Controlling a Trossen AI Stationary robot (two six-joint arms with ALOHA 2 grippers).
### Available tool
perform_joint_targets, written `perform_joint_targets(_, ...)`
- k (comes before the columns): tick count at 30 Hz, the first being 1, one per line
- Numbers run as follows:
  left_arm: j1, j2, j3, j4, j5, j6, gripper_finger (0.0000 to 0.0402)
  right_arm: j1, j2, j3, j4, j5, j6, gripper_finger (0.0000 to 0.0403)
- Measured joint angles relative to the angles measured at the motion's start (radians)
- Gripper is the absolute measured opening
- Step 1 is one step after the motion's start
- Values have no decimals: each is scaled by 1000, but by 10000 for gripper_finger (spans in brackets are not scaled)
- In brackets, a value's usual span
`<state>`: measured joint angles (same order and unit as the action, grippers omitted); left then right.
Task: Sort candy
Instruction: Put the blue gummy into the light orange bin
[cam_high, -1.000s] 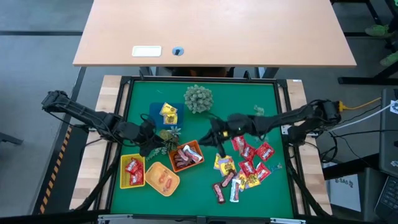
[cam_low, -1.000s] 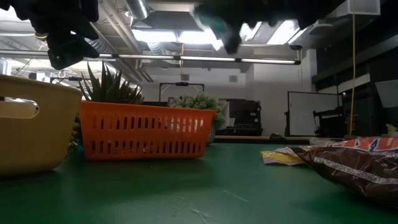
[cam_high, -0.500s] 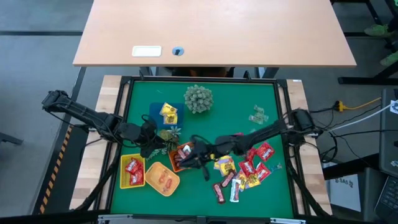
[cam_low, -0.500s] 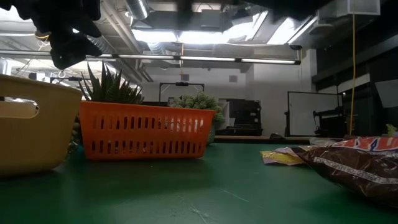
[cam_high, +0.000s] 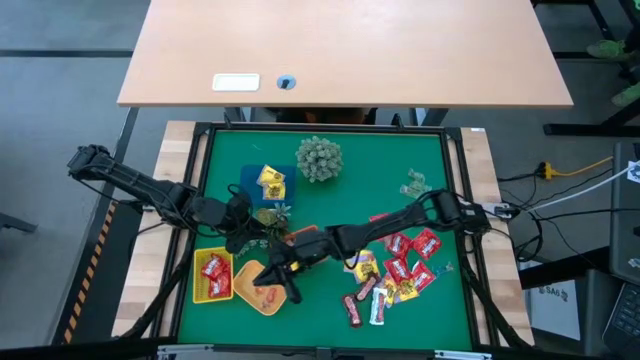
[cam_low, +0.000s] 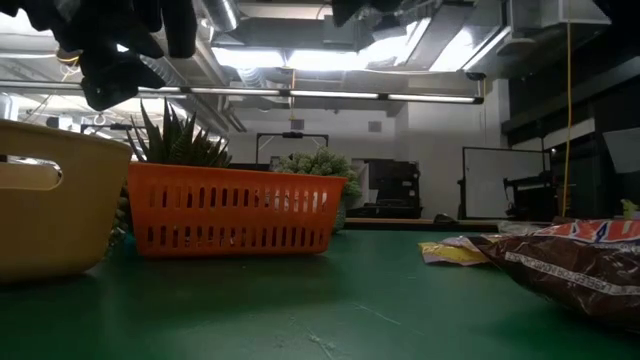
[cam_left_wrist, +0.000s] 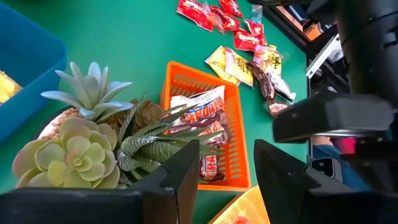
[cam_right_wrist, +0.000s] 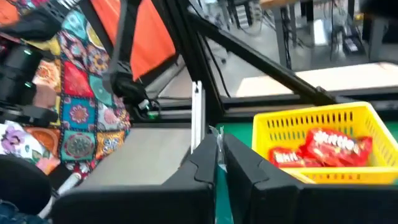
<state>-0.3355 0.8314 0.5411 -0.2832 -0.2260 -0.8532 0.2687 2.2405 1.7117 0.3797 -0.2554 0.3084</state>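
Loose candy (cam_high: 395, 270) lies in a heap at the table's near right: red and yellow packets and dark bars. My right gripper (cam_high: 285, 284) (cam_right_wrist: 219, 146) reaches across from the right and hangs over the round golden tray (cam_high: 250, 292), shut on a small clear-wrapped candy (cam_right_wrist: 198, 115). Beside it stands a yellow basket (cam_right_wrist: 317, 121) (cam_high: 213, 277) with red packets (cam_right_wrist: 323, 149). My left gripper (cam_high: 243, 222) (cam_left_wrist: 227, 162) hovers open over the succulent (cam_left_wrist: 93, 143). It is next to the orange basket (cam_left_wrist: 231, 102), which holds dark bars (cam_left_wrist: 202, 112). My right gripper pinches the clear-wrapped candy between its two fingertips. A pale strip of wrapper (cam_right_wrist: 197, 124) sticks out past the fingers. The fingers come nearly level from the table's right, and the candy is lifted clear of table and trays.
A blue tray (cam_high: 250, 178) with yellow packets (cam_high: 270, 182) and a spiky pale green plant ball (cam_high: 318, 158) stand toward the far side. Clear pieces (cam_high: 415, 182) lie at the far right. Bare green mat shows at the far right and near centre.
My right gripper has swept from the middle of the table toward its left and near edges. It passed over the orange basket, ended above the golden tray and stayed shut on the candy.
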Motion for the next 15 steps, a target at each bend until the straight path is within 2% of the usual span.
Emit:
perform_joint_targets(9,0,0,0,-2,0,1,137,-1,5,8,28,0,0,21)
perform_joint_targets(12,0,0,0,-2,0,1,137,-1,5,8,28,0,0,43)
perform_joint_targets(15,0,0,0,-3,0,1,137,-1,5,8,28,10,0,83)
